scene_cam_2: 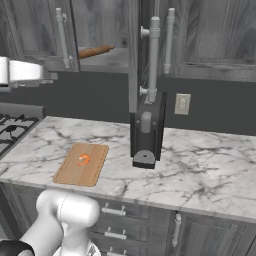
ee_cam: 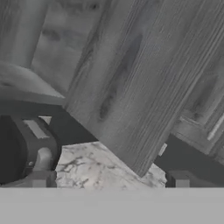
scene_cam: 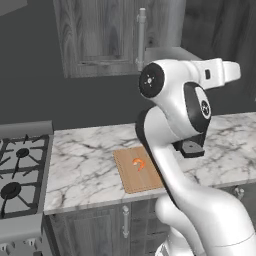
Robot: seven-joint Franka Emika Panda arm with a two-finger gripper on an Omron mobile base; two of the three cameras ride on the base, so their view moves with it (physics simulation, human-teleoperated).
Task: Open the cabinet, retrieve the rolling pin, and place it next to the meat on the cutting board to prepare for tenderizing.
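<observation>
Here the white arm reaches up, its gripper away from the handle of the cabinet door, which stands swung open. The fingers' spread cannot be told. From the right, the rolling pin lies inside; the meat rests on the cutting board.

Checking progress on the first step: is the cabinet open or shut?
Open. One door of the cabinet stands edge-on toward the camera, and the rolling pin shows on the shelf inside.

Dim, even rendered light — soft shadows, no glare, hand view blurry
</observation>
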